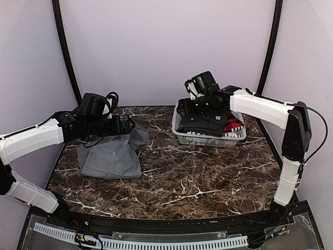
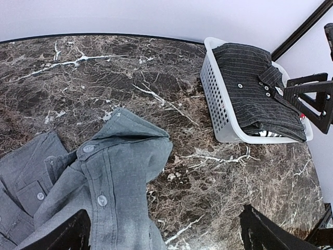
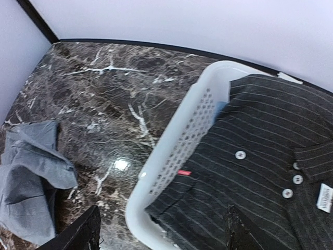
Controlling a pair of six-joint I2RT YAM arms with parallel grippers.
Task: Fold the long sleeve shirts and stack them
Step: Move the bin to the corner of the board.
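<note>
Claws first: the left claw (image 2: 164, 211) is hanging released, its two black fingers (image 2: 57, 234) spread wide with nothing clamped between them. It is hovering well above the left half of the surface (image 1: 197, 177). The right claw (image 3: 162, 208) is also standing released, fingers apart and gripping nothing, and is reaching over the basket (image 1: 208, 139) at the far right.

Dark brown marble with white veins is covering the whole surface. The grey shirt (image 1: 112, 153) is lying on its left side, rumpled and only loosely gathered. In the left wrist view its buttoned front edge is bunching into a raised ridge right under the left claw. Whether the cloth is touching the fingers I cannot tell.

The white perforated basket is sitting well apart from the grey shirt, near the back right corner. A dark striped shirt (image 3: 250, 172) is lying on top inside it, front side up, filling most of the opening and draping slightly over the near rim. Something red and white (image 1: 235, 125) is peeking out beneath it at the right end.

Pale buttons (image 3: 240, 154) are showing along the striped shirt's front, a small label (image 3: 326, 197) is sitting at its neck, and a tiny red tag (image 3: 183, 172) is poking out at its edge.
</note>
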